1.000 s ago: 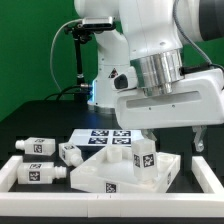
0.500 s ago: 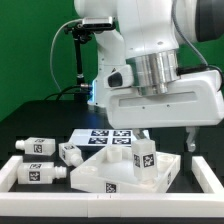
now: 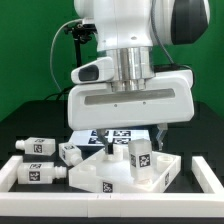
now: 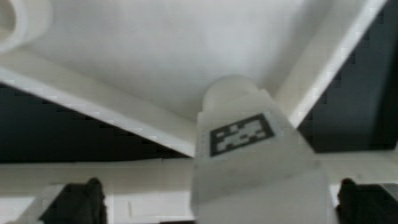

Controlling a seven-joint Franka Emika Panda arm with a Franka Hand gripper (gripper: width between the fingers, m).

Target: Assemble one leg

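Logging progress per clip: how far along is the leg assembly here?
Done: one leg stands upright on the white tabletop. In hand: nothing; the gripper hangs open over that leg, a finger on either side. Left: whether the leg is screwed tight cannot be told. The other legs lie loose at the exterior view's left.

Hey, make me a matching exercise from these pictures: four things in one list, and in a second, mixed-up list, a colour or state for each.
Things
1. gripper
2. leg below the gripper
3. back wall
4. leg at the exterior view's left

Colours and states
A. green
B. lying on its side
C. standing upright on the white panel
D. open, fingers wide apart

Pairs: 1-D, 2-C, 3-A, 4-B
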